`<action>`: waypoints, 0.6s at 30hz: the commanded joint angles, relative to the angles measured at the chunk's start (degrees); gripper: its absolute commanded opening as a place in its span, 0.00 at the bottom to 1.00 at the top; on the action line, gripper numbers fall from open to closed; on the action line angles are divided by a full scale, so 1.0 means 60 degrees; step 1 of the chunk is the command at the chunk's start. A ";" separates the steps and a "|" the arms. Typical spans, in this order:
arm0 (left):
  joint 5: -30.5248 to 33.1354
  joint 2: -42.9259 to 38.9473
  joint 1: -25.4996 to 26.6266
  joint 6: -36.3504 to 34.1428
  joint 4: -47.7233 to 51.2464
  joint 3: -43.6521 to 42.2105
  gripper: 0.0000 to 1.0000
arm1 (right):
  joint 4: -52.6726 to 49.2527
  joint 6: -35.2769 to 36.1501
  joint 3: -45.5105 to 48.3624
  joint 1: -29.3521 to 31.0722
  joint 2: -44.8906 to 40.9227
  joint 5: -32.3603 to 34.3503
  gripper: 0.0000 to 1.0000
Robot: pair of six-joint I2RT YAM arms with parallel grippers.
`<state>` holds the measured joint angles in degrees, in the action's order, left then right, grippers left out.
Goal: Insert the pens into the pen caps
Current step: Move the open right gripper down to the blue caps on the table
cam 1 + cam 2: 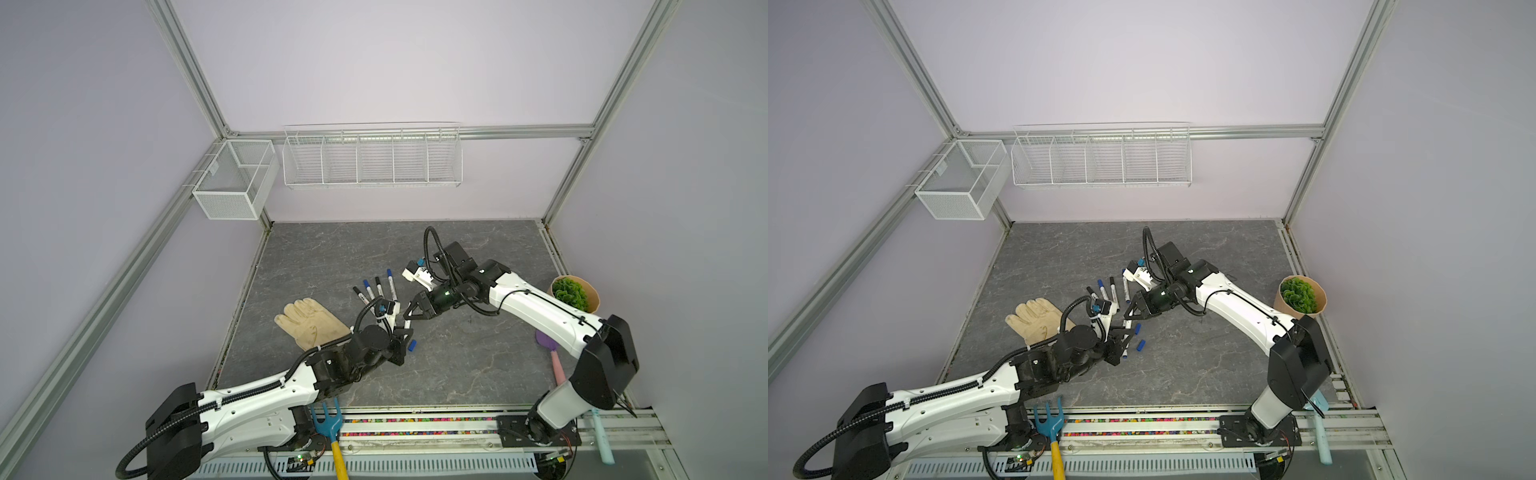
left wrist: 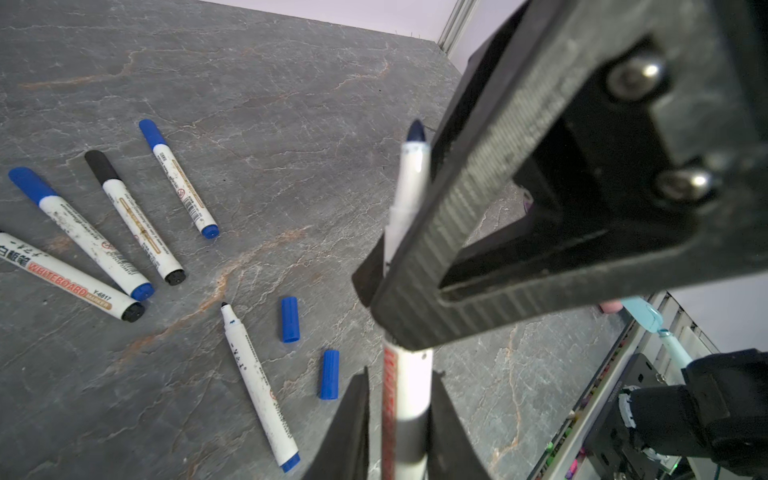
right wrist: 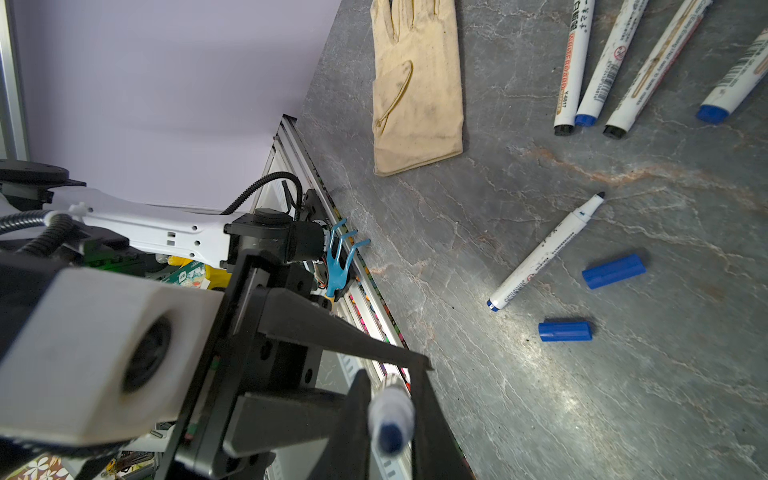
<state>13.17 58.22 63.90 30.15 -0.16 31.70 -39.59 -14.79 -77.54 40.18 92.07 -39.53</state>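
Black left hand [image 1: 404, 333] opposite right hand [image 1: 411, 313]

Pale lilac walls [image 1: 395, 62] on three sides, with soft, even light. A silver aluminium frame [image 1: 195, 75] runs up the corners and along the back. The work surface is a dark grey slate-look table [image 1: 332, 249] with rusty veins. A white wire rack [image 1: 372, 160] with five compartments hangs on the back wall. A white mesh box [image 1: 232, 183] hangs off the left rail, just beside it.
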 commanded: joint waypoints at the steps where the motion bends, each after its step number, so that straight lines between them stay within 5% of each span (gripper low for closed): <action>1: -0.0059 0.0002 -0.0118 -0.0173 0.0016 0.0345 0.11 | -0.0141 0.0097 0.0222 -0.0040 -0.0328 -0.0297 0.10; 5: -0.0221 -0.0136 -0.0132 -0.0106 -0.0168 0.0189 0.00 | -0.0172 0.0098 0.0290 -0.0091 -0.0340 -0.0260 0.11; 8: 0.0224 -0.0228 -0.0147 0.0194 -0.0229 -0.0006 0.00 | -0.0308 0.0096 0.0358 -0.0113 -0.0331 0.0065 0.23; 12: 0.1771 -0.0062 -0.0147 0.1211 0.0448 -0.0053 0.00 | -0.0582 0.0154 0.0500 -0.0106 -0.0216 0.0815 0.41; 18: 0.3851 0.0369 -0.0151 0.3257 0.2105 0.0001 0.00 | -0.0987 0.0124 0.0485 -0.0068 0.0390 0.2193 0.45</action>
<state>27.75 59.40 63.35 42.06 6.17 31.92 -42.70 -14.61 -74.87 39.83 92.23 -31.57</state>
